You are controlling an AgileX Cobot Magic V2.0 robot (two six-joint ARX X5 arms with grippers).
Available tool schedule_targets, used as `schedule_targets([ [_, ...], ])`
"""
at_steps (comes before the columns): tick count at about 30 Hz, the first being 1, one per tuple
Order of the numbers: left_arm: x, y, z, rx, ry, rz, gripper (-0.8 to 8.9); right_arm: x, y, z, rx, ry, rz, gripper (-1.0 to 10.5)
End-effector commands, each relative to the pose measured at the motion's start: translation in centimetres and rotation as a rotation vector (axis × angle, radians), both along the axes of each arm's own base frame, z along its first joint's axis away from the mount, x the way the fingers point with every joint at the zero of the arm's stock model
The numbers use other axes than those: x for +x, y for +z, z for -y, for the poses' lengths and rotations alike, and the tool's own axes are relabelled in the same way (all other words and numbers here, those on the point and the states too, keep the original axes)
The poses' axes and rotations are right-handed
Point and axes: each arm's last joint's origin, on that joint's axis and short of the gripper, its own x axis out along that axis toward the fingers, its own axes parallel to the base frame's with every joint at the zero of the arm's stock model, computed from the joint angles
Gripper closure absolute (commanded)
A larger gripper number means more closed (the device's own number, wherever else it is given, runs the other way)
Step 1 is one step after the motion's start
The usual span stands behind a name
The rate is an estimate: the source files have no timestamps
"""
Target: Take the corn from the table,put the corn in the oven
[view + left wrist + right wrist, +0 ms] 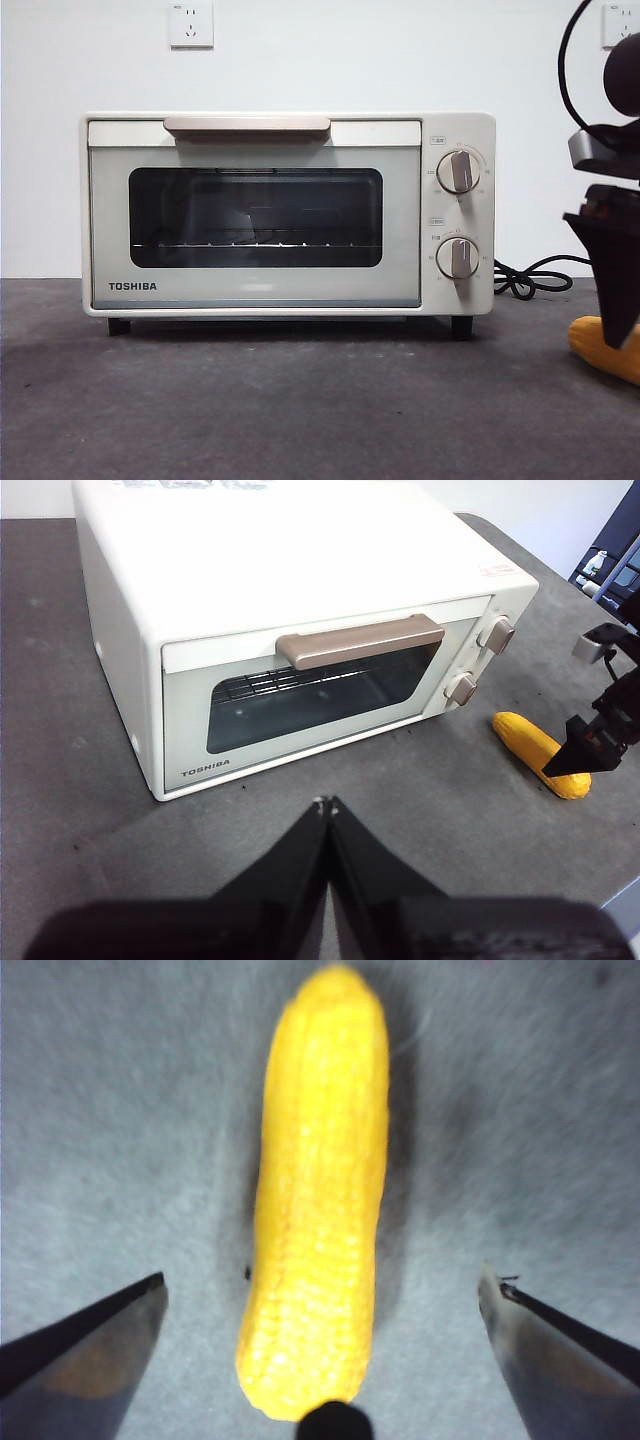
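The left gripper (pixel 328 805) has its two black jaws pressed together with nothing between them. It waits at the bottom middle of the left wrist view, pointing at the oven (pixel 300 630).

The right gripper (pixel 320 1305) has its jaws wide apart — one at the lower left of the right wrist view, one at the lower right. The corn (pixel 315 1210) lies right between them on the table (pixel 100 1160). The jaws are not touching it.

Going left to right in the front view: the oven (pixel 285 215) fills the left and middle, door shut. Then come its two round knobs, then a black cord on the table (pixel 300 400), and at the right edge the right gripper (pixel 610 270), big and dark. Just under it, at the lower right, peeks the corn (pixel 600 345).

This is what matters for the grab, I think — the corn's long side runs up and down the right wrist view, and the jaws stand one on each side of it. So they should close across its thin part. The right arm is much nearer the corn; the left one is well apart from it.

The word TOSHIBA is on the oven door, lower left. The small words by the knobs are too tiny to read.
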Motion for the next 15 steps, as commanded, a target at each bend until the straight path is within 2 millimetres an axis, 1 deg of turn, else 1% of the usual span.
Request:
schedule_targets([
  [1,0.16,0.18,0.05,0.005,-0.014,0.016,8.19,-0.24,-0.71,-0.02,-0.001,-0.002,-0.017,5.5],
  [2,0.19,0.17,0.05,0.005,-0.014,0.015,8.19,-0.28,-0.82,-0.01,-0.001,-0.002,-0.019,5.5],
  [6,0.47,0.09,0.07,0.006,-0.014,0.003,8.19,-0.29,-0.91,-0.01,-0.001,-0.001,-0.021,7.5],
  [12,0.76,0.00,0.10,0.008,-0.015,-0.008,8.19,-0.31,-0.90,-0.06,0.017,0.006,-0.025,9.5],
  [15,1.05,-0.09,0.12,0.022,-0.022,-0.012,8.19,-0.29,-0.89,-0.11,0.033,0.017,-0.023,9.6],
])
